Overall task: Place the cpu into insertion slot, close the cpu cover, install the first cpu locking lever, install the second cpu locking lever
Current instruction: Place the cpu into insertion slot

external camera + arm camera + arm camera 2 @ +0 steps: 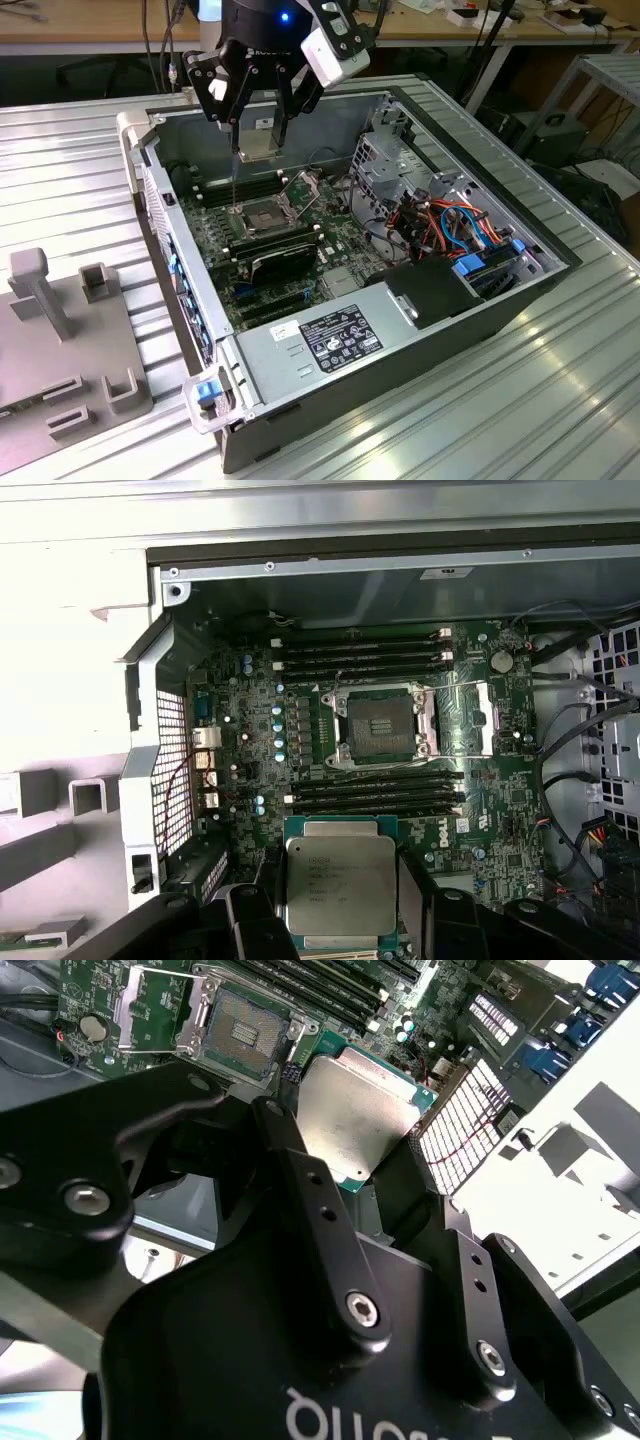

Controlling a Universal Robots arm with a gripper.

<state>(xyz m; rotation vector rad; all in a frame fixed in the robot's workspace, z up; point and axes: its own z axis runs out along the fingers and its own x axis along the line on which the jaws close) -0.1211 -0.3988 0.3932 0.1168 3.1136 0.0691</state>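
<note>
Inside the open computer case (400,372), on the green motherboard (232,742), no step looks finished. The gripper (257,135) hangs above the board, clamped on the cpu (340,890). Below it the cpu cover (464,720) stands swung open and the insertion slot (380,725) lies bare. Memory slots (375,790) flank the socket, and the way down looks unobstructed.

Exterior view first: the arm (270,25) is cropped by the top edge. The claw (259,143) has its fingers (280,115) across the cpu (262,152), covering the chip's sides. Insertion slot (262,215): contacts too small to tell. In the second wrist view one finger masks the cpu's near edge. In the first wrist view the fingers run off the bottom edge.
</note>
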